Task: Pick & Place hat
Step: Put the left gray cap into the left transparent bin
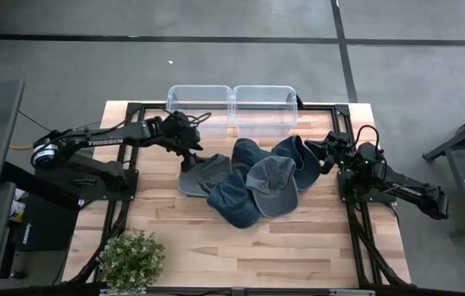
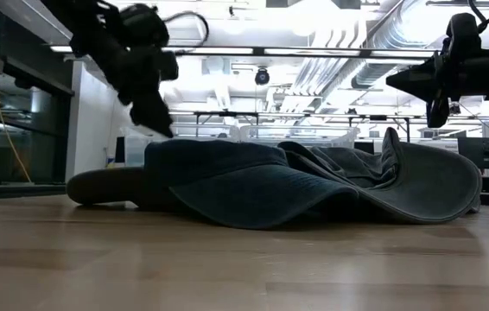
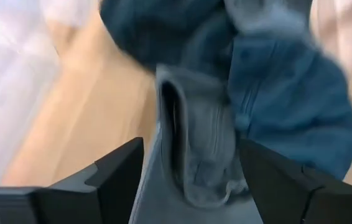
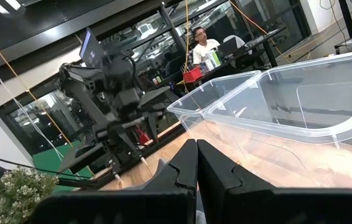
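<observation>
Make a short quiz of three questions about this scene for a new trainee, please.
1. True or false: the clear bins hold no hat.
2. Which gripper is over the grey hat? A) left B) right
3. Fill in: the right gripper has its jaws ____.

Key:
1. True; all hats lie in the pile on the table.
2. A; the left gripper, jaws open.
3. Shut, holding nothing.

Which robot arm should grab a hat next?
Probably the left. Its gripper hangs right over the grey hat at the pile's edge, fingers open either side of a fold. The right gripper waits beside the pile, fingers shut.
</observation>
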Motion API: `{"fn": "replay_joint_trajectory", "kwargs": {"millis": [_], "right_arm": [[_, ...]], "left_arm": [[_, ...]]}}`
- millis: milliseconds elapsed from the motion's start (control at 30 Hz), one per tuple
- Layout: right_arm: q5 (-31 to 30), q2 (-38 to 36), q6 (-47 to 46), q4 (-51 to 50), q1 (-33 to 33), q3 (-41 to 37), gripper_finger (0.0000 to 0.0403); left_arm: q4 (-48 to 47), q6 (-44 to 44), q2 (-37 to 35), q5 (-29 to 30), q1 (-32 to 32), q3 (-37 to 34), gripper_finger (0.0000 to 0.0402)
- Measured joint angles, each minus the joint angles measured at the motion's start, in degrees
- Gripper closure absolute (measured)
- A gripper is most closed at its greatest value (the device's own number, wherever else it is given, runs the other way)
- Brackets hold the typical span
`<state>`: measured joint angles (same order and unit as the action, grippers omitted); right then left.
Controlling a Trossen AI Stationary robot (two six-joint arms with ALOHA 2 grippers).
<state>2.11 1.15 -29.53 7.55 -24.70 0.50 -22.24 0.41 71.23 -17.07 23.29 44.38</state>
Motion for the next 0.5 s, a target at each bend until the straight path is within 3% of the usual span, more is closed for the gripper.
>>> {"fn": "replay_joint_trajectory", "kwargs": {"millis": [500], "right_arm": [[0.0,0.0,0.0,0.0,0.0,0.0,0.0402]], "left_arm": [[3.8,2.2,9.3,0.9,0.0,0.0,0.0137]]}}
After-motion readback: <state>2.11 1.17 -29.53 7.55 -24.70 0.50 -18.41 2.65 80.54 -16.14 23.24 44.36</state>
